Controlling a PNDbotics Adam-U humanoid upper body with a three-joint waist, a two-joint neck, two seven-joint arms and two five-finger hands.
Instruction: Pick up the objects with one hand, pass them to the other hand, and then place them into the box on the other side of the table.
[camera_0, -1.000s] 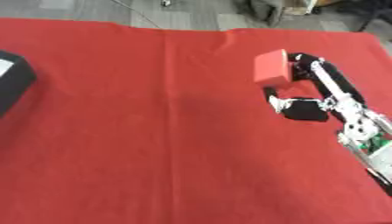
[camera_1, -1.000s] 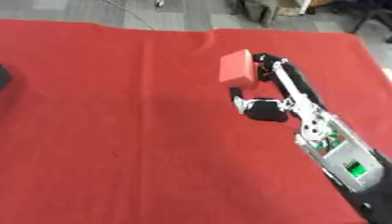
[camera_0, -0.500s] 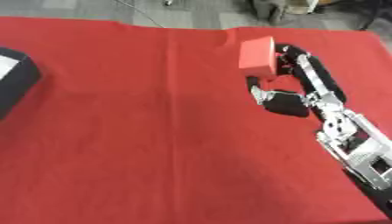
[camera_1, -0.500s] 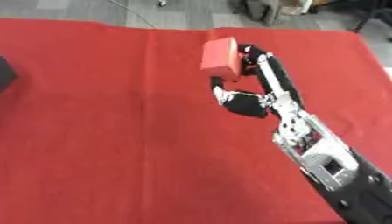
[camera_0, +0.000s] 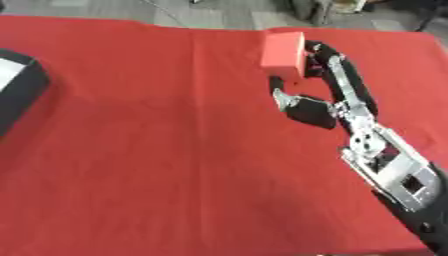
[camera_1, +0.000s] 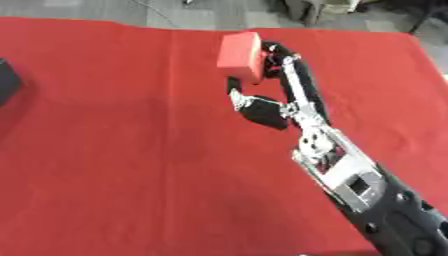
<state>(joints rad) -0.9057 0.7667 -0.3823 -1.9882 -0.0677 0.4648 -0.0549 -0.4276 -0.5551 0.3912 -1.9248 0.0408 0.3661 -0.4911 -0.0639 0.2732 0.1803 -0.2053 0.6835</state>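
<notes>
A red block (camera_0: 283, 50) is held above the red table (camera_0: 157, 150), near its far edge and right of centre. My right hand (camera_0: 319, 85) is shut on it, fingers curled behind the block and the thumb below it. The right arm (camera_0: 389, 170) stretches in from the lower right corner. A black box (camera_0: 19, 90) with a pale inside stands at the table's left edge, only partly in view. The left hand shows in neither view.
The red cloth covers the whole table. Beyond its far edge lies grey floor with furniture legs (camera_0: 324, 7). The black box at the left is the only other thing on the cloth.
My right hand has carried the red block leftward and towards the far edge, and the arm has stretched further over the table.
</notes>
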